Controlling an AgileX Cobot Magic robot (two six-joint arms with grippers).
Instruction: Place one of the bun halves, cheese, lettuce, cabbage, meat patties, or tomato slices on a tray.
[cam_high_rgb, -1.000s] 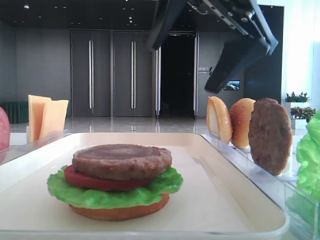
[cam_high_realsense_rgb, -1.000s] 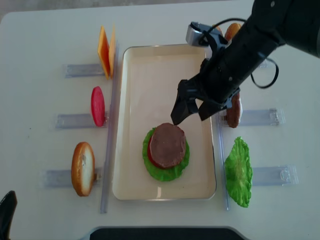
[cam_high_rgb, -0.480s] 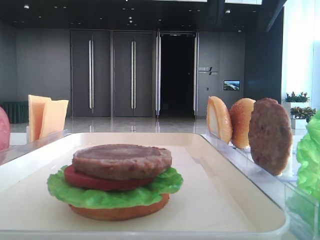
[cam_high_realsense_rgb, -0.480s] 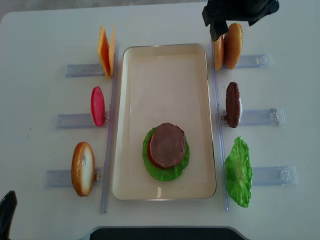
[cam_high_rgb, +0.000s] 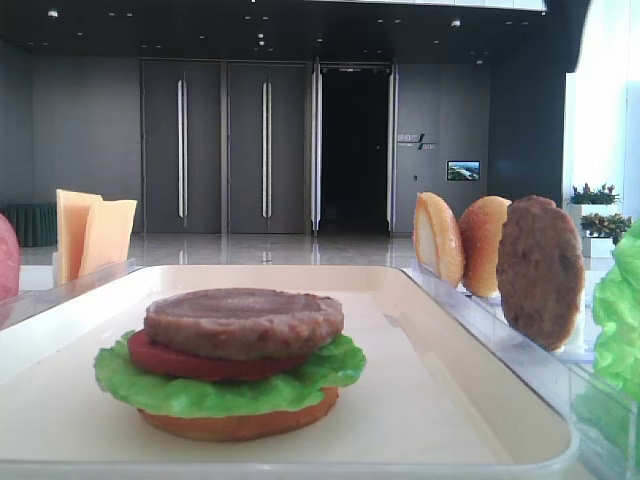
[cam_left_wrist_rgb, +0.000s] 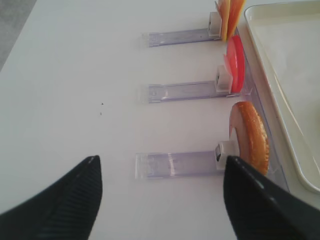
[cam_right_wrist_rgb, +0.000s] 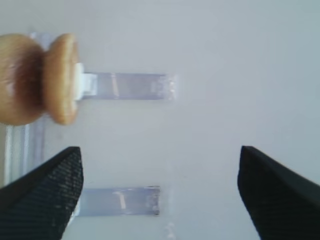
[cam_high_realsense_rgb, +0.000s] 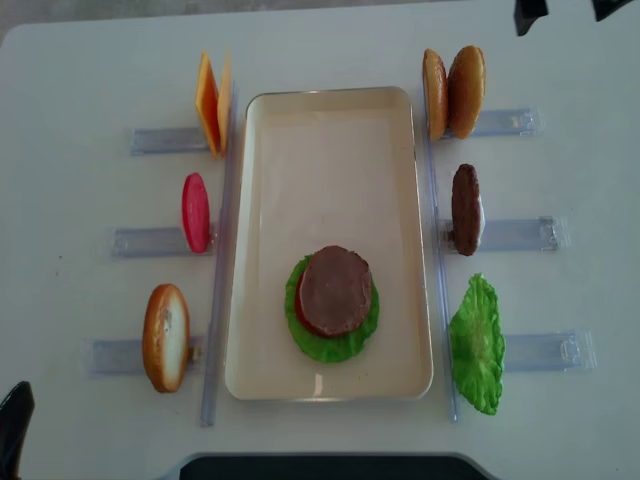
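On the cream tray (cam_high_realsense_rgb: 330, 130) lies a stack: a bun half, lettuce (cam_high_realsense_rgb: 322, 343), a tomato slice, and the greyish-brown meat patty (cam_high_realsense_rgb: 336, 290) (cam_high_rgb: 243, 322) on top. My right gripper (cam_right_wrist_rgb: 159, 150) is open and empty, high over the bare table at the far right beside two upright bun halves (cam_right_wrist_rgb: 40, 77) (cam_high_realsense_rgb: 453, 92). My left gripper (cam_left_wrist_rgb: 160, 160) is also open and empty, at the near left, short of an upright bun half (cam_left_wrist_rgb: 250, 136). A tomato slice (cam_left_wrist_rgb: 235, 62) and cheese (cam_high_realsense_rgb: 210, 102) stand in holders left of the tray.
A darker patty (cam_high_realsense_rgb: 465, 208) and a lettuce leaf (cam_high_realsense_rgb: 477, 343) stand in clear holders (cam_high_realsense_rgb: 520, 233) right of the tray. Clear rails run along both long sides of the tray. The holder (cam_right_wrist_rgb: 120, 201) nearest my right gripper holds the two bun halves.
My right arm has pulled away from above the stack, up and to the far right past the bun halves. The stack and the left arm have not moved.
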